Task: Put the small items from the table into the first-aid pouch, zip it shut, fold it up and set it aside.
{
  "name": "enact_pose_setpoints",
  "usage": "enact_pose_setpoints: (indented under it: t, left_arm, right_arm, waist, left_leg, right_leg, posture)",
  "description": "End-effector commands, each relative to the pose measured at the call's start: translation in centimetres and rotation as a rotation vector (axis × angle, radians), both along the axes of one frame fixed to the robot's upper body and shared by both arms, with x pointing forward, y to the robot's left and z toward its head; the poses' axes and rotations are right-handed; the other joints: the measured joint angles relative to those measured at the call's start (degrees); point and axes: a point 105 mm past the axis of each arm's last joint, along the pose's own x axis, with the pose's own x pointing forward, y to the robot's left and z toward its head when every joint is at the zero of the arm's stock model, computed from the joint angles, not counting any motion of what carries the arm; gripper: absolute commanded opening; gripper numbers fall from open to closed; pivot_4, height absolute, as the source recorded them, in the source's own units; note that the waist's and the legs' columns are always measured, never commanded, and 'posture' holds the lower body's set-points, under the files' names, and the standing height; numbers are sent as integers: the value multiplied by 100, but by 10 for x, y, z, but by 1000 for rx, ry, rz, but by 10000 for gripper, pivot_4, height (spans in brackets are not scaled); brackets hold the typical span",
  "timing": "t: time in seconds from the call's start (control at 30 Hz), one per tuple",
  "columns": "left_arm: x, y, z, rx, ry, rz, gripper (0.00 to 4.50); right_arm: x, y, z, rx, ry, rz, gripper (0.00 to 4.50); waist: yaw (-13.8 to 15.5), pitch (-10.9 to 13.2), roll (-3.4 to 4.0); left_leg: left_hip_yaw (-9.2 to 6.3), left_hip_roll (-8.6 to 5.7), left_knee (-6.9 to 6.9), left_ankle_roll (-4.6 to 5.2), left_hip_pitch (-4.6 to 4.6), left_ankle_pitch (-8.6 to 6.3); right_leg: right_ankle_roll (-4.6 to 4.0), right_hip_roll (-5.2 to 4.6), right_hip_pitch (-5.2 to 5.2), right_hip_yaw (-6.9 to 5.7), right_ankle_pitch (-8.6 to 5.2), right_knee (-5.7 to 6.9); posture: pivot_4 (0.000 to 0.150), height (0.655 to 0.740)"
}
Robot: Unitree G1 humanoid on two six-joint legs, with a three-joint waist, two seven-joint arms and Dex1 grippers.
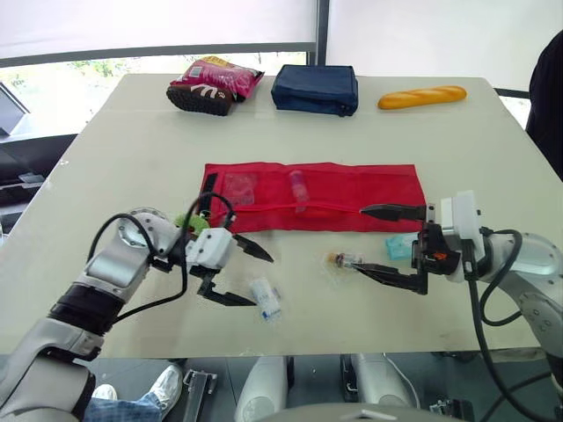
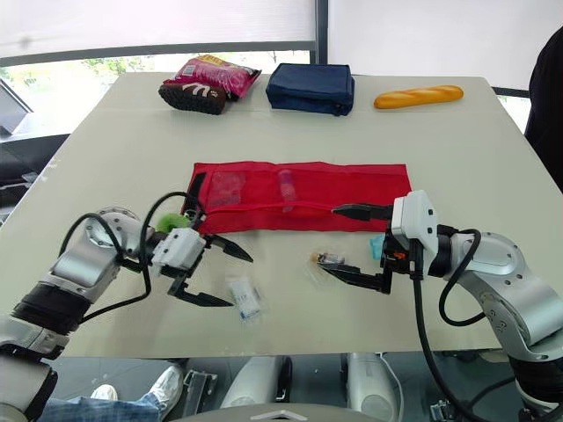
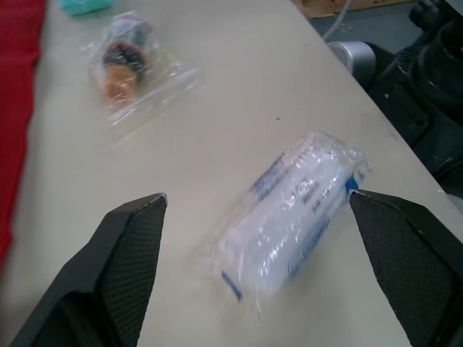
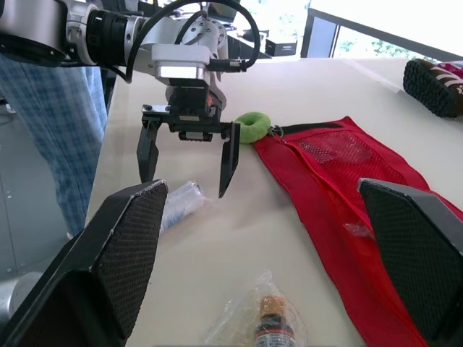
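The red first-aid pouch point(image 1: 352, 189) lies unfolded and flat mid-table, with a small tube point(image 1: 299, 186) inside its mesh pocket and a green ring point(image 1: 189, 222) at its left end. In front of it lie a plastic-wrapped white roll point(image 1: 265, 297), a small bottle in a clear bag point(image 1: 343, 260) and a teal item point(image 1: 398, 247). My left gripper point(image 1: 262, 280) is open, its fingers either side of the roll point(image 3: 289, 217) without touching it. My right gripper point(image 1: 359, 239) is open just right of the bagged bottle point(image 4: 271, 329), holding nothing.
Along the far edge sit a snack bag point(image 1: 214, 83), a navy pouch point(image 1: 315, 90) and a baguette point(image 1: 422, 97). A person's dark sleeve point(image 1: 550, 97) shows at the right edge. The loose items lie between the pouch and the table's front edge point(image 1: 290, 352).
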Motion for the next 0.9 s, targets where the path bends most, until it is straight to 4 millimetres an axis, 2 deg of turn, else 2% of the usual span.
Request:
enact_pose_setpoints:
  t: [0.03, 0.17, 0.33, 0.43, 0.47, 0.5, 0.53, 0.57, 0.63, 0.7, 0.8, 0.9]
  left_arm:
    - [1, 3, -6, 95, -69, -125, 43661]
    - [8, -2, -14, 124, -95, -179, 43661]
    - [-1, 0, -21, 150, -52, -234, 43661]
    - [1, 1, -21, 147, -54, -228, 35797]
    - [3, 1, -21, 142, -55, -222, 30467]
    - [3, 1, -21, 141, -53, -217, 28294]
    - [4, 3, -21, 143, -52, -207, 22925]
    - [5, 4, -21, 145, -50, -198, 20691]
    - [8, 8, -20, 143, -44, -164, 10636]
    - [13, 5, -13, 96, -26, -106, 4522]
    - [20, -5, 1, 2, -9, -35, 3260]
    - [25, -26, 18, -118, 20, 52, 3166]
  right_arm:
    - [-5, 3, 9, 4, -40, 14, 45000]
    - [-7, 3, 9, -2, -37, 18, 45000]
    - [-8, -2, 8, -28, -38, -7, 45000]
    - [-8, -5, 8, -31, -40, -21, 45000]
    - [-8, -5, 8, -32, -41, -24, 45000]
    - [-8, -5, 8, -32, -41, -26, 45000]
    - [-8, -5, 8, -32, -41, -28, 45000]
    - [-8, -5, 8, -32, -41, -29, 45000]
    - [-7, -6, 6, -38, -34, -37, 45000]
    - [-6, -6, 2, -65, -10, -48, 45000]
    - [-3, -3, -7, -107, 14, -66, 45000]
    - [3, 5, -13, -143, 8, -97, 45000]
  waist:
    - [-2, 0, 0]
    - [-26, 0, 0]
    - [-22, 0, -1]
    - [-22, 0, 0]
    - [-20, 0, 0]
    - [-19, 0, 0]
    - [-18, 0, 0]
    - [-15, 0, 0]
    - [-8, 0, 0]
    - [-10, 0, 0]
    - [-13, 0, 0]
    - [-18, 0, 0]
  left_leg:
    - [3, -1, 1, 0, 0, 0]
    - [7, -1, -1, 0, -1, 0]
    - [3, -2, -1, 1, -4, 0]
    - [1, -2, -1, 1, 0, -1]
    - [1, -2, -1, 1, 0, -1]
    - [3, -2, -1, 1, -1, -1]
    - [3, -2, 0, 1, 0, -1]
    - [3, -2, 0, 1, 2, 0]
    - [5, -1, 1, 1, 2, 0]
    - [5, -1, 2, 1, 2, 0]
    - [5, 0, 3, 1, 0, 0]
    - [2, 0, 3, 1, -3, 0]
  right_leg:
    - [0, 0, 0, -2, 0, 1]
    - [0, 2, 0, 2, 0, -1]
    - [-1, 1, -1, 3, 0, -5]
    - [0, 0, -1, 10, 0, -4]
    - [0, 0, -1, 10, 0, -3]
    - [1, 1, 0, 7, 0, -3]
    - [1, 1, 0, 6, 0, -2]
    - [2, 1, 0, 6, 0, 0]
    - [2, 2, 1, 0, -1, 2]
    - [2, 3, 2, -2, -1, 2]
    - [2, 4, 2, -4, -1, 2]
    - [1, 2, 1, -3, -1, 0]
  posture:
    - [1500, 7400]
    - [1500, 7400]
    - [1500, 7400]
    - [1500, 7400]
    - [1500, 7400]
    - [1500, 7400]
    - [1500, 7400]
    - [1500, 7400]
    - [1500, 7400]
    - [1500, 7400]
    - [1500, 7400]
    - [1500, 7400]
